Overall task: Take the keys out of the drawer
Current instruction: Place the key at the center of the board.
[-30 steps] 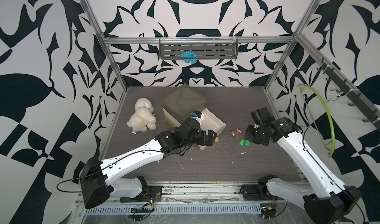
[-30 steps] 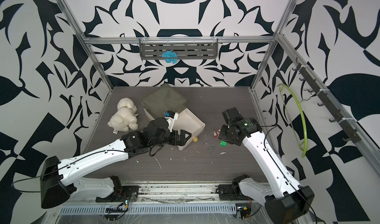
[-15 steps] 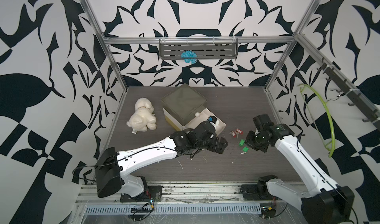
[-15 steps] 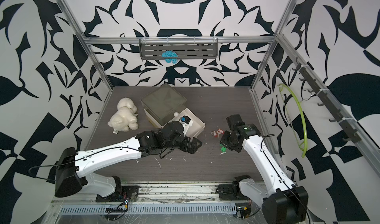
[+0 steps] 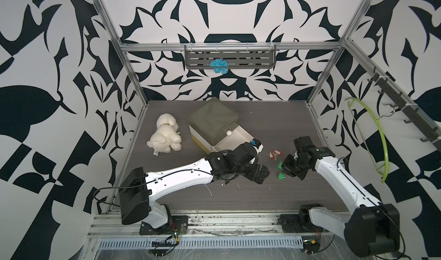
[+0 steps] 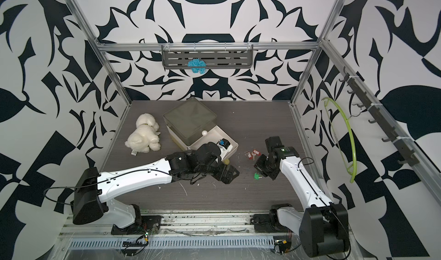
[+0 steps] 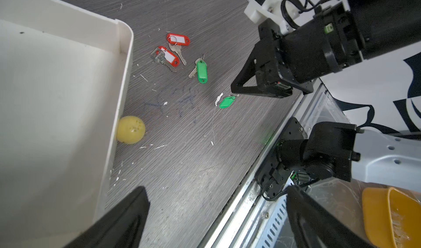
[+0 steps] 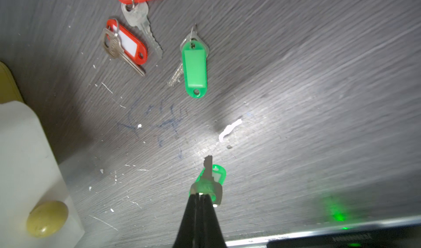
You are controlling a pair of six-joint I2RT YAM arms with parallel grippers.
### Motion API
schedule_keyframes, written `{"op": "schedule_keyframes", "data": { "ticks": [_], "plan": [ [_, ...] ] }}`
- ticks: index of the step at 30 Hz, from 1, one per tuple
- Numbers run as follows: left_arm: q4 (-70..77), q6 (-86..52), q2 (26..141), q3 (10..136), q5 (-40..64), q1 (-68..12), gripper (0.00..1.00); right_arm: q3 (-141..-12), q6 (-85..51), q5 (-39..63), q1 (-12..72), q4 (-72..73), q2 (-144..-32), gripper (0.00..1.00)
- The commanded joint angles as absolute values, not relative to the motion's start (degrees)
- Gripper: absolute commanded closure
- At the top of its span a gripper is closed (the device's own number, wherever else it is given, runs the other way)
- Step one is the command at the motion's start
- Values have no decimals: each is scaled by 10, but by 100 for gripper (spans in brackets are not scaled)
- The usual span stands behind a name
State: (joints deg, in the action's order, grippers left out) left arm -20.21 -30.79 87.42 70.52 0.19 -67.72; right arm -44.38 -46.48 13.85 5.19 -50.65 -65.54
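R end effector (image 8: 201, 196) is fully closed, pinching a green-tagged key (image 8: 207, 167) by its head, w/ the tag dangling behind the blade. It hangs low over the worktop (image 8: 296, 99); can't tell if the tag touches. L end effector (image 7: 217, 190) is spread wide w/ nothing in it, just outside the drawer (image 7: 125, 64) front corner. The other keys lie out on the worktop near the drawer: two red-tagged keys (image 7: 169, 58) and a second green-tagged key (image 7: 201, 71). The drawer floor that shows looks bare, tho the L arm hides part of it in both top views. Risks, imo: the pinch is narrow and on smooth metal, so the key could swivel or slip if the arm swings fast. It hangs close to the front rail (image 7: 246, 203), so a drop or bounce there could send it off the worktop edge. The two end effectors are near each other, so a careless L move could clip the R one. A sideways sweep of the L arm could also shove the drawer or the yellow knob on its front into the laid-out keys.
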Motion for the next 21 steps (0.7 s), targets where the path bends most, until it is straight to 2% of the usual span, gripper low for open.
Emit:
{"op": "schedule_keyframes", "data": {
  "ticks": [1,10,21],
  "plan": [
    [-218,-284,890,731,14,-680,1,-434,-473,166,38,-479,-665,100],
    [-228,-270,901,739,18,-681,1,-421,-467,191,-2,-445,-711,100],
    [-236,-237,905,743,18,-681,1,-443,-443,166,-37,-428,-773,100]
  ]
}}
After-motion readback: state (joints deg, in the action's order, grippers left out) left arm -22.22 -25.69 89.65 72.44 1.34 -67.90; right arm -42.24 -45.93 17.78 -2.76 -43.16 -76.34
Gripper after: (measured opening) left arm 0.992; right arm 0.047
